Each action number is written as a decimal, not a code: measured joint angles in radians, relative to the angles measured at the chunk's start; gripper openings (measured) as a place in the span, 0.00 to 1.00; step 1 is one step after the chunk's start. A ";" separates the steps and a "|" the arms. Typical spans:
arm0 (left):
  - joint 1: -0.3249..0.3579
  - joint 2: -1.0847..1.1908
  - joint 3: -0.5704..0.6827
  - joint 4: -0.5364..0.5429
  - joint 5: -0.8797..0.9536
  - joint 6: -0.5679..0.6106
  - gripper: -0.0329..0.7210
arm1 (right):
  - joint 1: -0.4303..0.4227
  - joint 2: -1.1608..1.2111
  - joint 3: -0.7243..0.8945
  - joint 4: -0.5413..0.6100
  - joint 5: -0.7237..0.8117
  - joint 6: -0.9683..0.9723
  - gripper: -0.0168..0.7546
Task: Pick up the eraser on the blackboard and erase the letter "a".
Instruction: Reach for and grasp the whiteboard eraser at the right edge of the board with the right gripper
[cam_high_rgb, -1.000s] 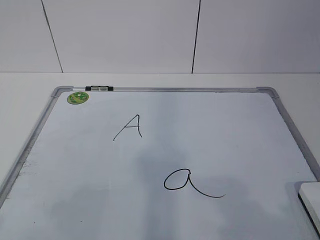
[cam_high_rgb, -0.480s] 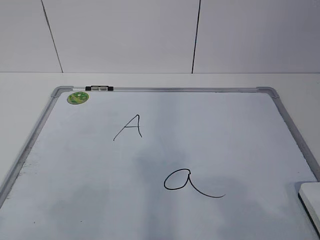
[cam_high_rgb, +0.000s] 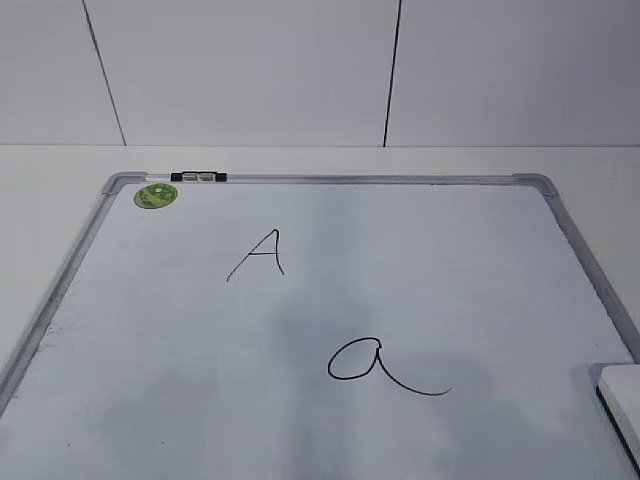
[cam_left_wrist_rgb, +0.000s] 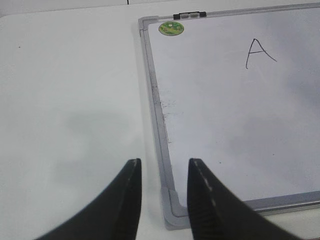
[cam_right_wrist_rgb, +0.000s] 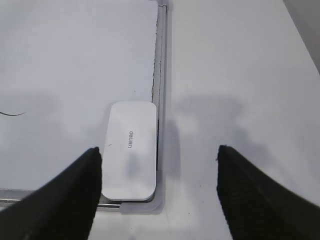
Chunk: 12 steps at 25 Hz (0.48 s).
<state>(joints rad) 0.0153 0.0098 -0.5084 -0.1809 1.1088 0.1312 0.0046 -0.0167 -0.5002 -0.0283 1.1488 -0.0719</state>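
Note:
The blackboard (cam_high_rgb: 420, 260) is a white board with a silver frame lying flat on the table. The cursive letter "a" (cam_high_rgb: 375, 366) is drawn in black near its front middle. The white eraser (cam_right_wrist_rgb: 130, 150) lies on the board's near right corner against the frame; only its edge shows in the exterior view (cam_high_rgb: 622, 395). My right gripper (cam_right_wrist_rgb: 157, 152) is open wide, above the eraser, which lies toward its left finger. My left gripper (cam_left_wrist_rgb: 164, 167) is open and empty over the board's near left corner (cam_left_wrist_rgb: 172, 210). Neither gripper shows in the exterior view.
A capital "A" (cam_high_rgb: 258, 255) is drawn at the board's upper left. A round green sticker (cam_high_rgb: 156, 195) and a black-and-white clip (cam_high_rgb: 198, 177) sit at the far left corner. White table (cam_left_wrist_rgb: 70, 100) surrounds the board; a white wall stands behind.

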 joint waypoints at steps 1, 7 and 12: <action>0.000 0.000 0.000 0.000 0.000 0.000 0.35 | 0.000 0.000 0.000 0.000 0.000 0.000 0.77; 0.000 0.000 0.000 0.000 0.000 0.000 0.36 | 0.000 0.000 0.000 0.000 0.000 0.000 0.77; 0.000 0.000 0.000 0.000 0.000 0.000 0.36 | 0.000 0.000 0.000 0.000 0.000 0.000 0.77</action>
<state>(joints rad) 0.0153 0.0098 -0.5084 -0.1809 1.1088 0.1312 0.0046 -0.0167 -0.5002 -0.0283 1.1488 -0.0719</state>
